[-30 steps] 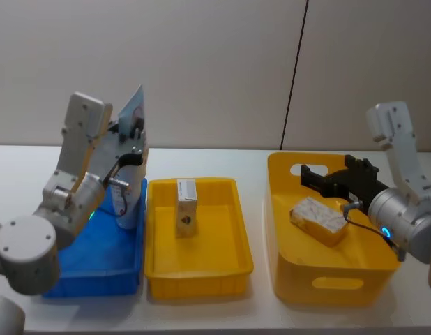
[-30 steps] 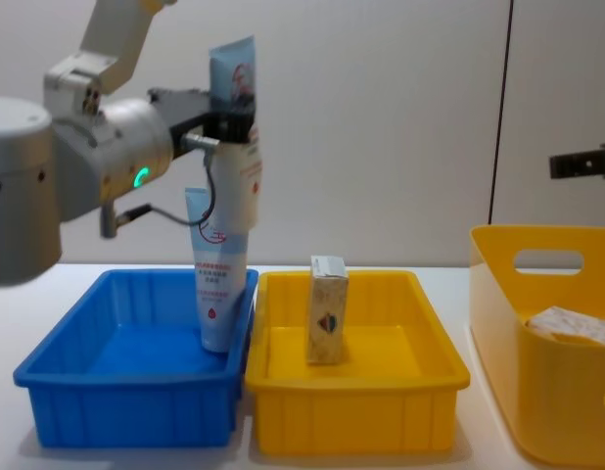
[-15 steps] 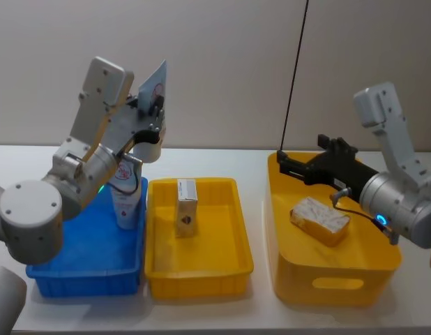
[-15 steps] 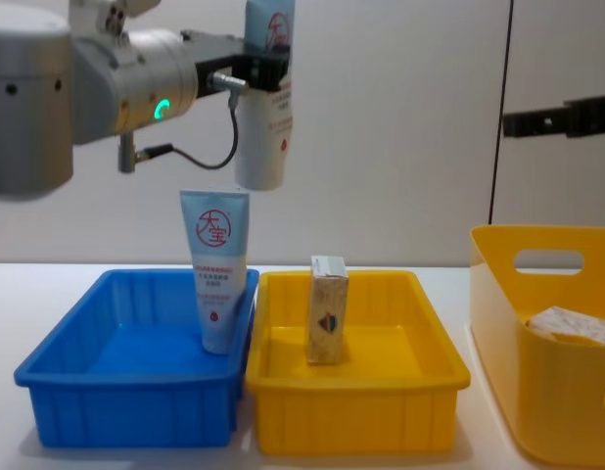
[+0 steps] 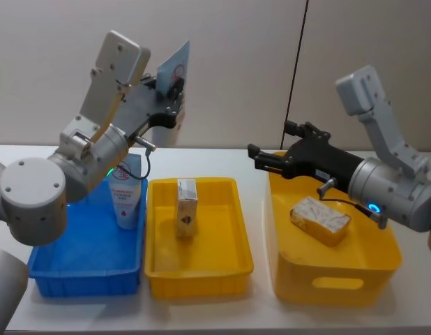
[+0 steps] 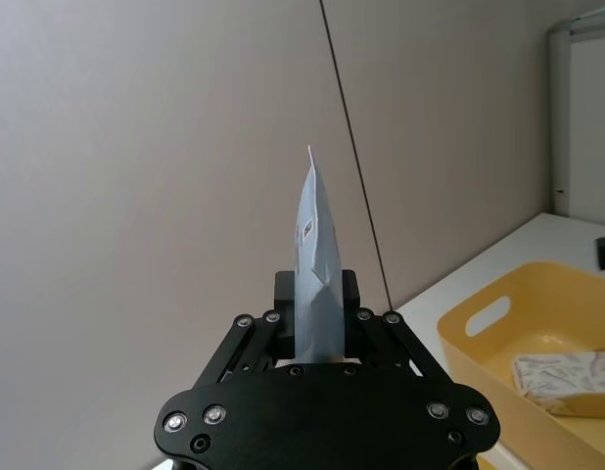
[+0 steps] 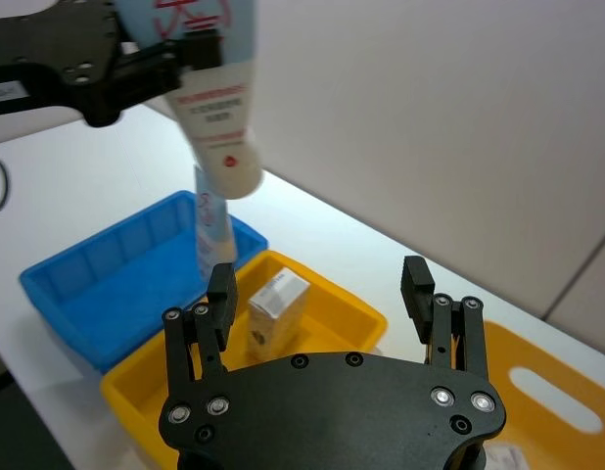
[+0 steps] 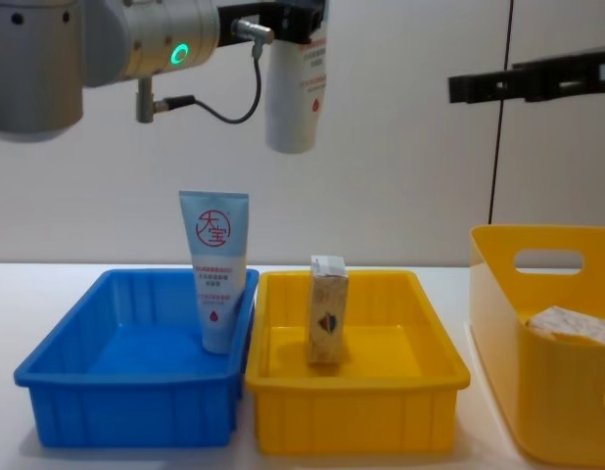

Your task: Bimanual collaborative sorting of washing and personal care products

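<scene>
Nearest, three containers stand in a row: a blue plastic tray (image 8: 126,416) on the left, a shallow yellow plastic tray (image 8: 351,421) in the middle, a deep yellow plastic bin (image 5: 299,279) on the right. A pale-blue tube with a red round logo (image 8: 216,279) stands cap-down against the blue tray's right wall. A cream carton with a dark emblem (image 8: 327,308) stands upright in the yellow tray, and a whitish pack (image 5: 320,218) lies in the bin.

Farther back and high up, the left gripper (image 5: 168,101) pinches a second pale-blue tube (image 8: 293,98) near its crimped end, cap down, above the yellow tray's left side. The right gripper (image 5: 270,143), jaws spread and empty, reaches left past the bin, well apart from that tube.

This is likely a hand-over. The right jaws should close squarely on the tube's free lower body, and the left should release only once that hold is firm.
</scene>
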